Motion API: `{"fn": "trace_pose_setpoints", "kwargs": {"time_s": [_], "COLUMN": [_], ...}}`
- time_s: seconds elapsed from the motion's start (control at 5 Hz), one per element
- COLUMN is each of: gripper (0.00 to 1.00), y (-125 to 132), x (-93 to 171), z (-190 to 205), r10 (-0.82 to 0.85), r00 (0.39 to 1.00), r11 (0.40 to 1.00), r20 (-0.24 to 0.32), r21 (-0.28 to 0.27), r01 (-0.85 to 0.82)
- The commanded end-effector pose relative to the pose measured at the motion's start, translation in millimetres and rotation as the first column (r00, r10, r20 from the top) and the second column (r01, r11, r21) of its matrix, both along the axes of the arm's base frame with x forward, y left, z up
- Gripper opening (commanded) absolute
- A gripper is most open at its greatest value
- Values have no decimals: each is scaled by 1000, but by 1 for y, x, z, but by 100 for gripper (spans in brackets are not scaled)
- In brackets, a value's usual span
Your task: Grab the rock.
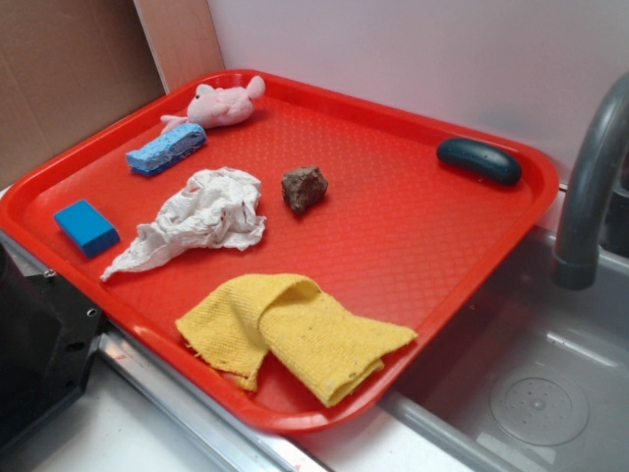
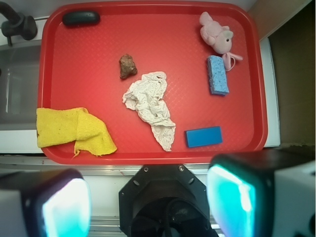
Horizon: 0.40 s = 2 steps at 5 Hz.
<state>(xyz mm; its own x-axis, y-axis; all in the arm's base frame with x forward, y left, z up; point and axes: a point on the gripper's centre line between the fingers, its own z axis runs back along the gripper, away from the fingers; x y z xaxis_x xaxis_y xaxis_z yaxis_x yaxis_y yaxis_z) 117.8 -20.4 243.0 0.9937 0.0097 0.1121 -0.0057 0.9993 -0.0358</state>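
Scanning the exterior view from left to right, a blue block (image 1: 85, 226) sits at the left edge of the red tray (image 1: 423, 246), a blue sponge (image 1: 166, 148) and a pink plush (image 1: 224, 103) lie toward the upper left, a crumpled white paper towel (image 1: 201, 213) fills the left centre, a folded yellow cloth (image 1: 290, 332) lies at the lower middle, the rock (image 1: 304, 187) rests just right of the towel near the frame's centre, and a smooth dark teal oval (image 1: 479, 159) lies at the upper right beside the grey faucet (image 1: 588, 187). In the wrist view the rock (image 2: 127, 65) appears above centre, close to the towel's upper edge but seemingly not touching it. It looks hard, dense for its size and rough, so it should neither squash nor slip much, though its lumpy faces could make it twist or pop out of a pinch. Closing across its narrower width, low on the body, away from the towel, seems the best hold. The gripper (image 2: 148, 192) hangs well back over the tray's near rim, its fingers (image 2: 64, 207) spread wide apart and holding nothing.
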Motion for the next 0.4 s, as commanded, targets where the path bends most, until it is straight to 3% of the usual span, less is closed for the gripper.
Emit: {"fn": "trace_pose_setpoints", "kwargs": {"time_s": [0.0,0.2], "gripper": [100,100], "y": [0,-5], "x": [0,47], "z": [0,-49], "r10": [0,-59], "r00": [1000,998], "r11": [1000,998], "r20": [0,4], "r21": [0,0], "r01": [0,59]}}
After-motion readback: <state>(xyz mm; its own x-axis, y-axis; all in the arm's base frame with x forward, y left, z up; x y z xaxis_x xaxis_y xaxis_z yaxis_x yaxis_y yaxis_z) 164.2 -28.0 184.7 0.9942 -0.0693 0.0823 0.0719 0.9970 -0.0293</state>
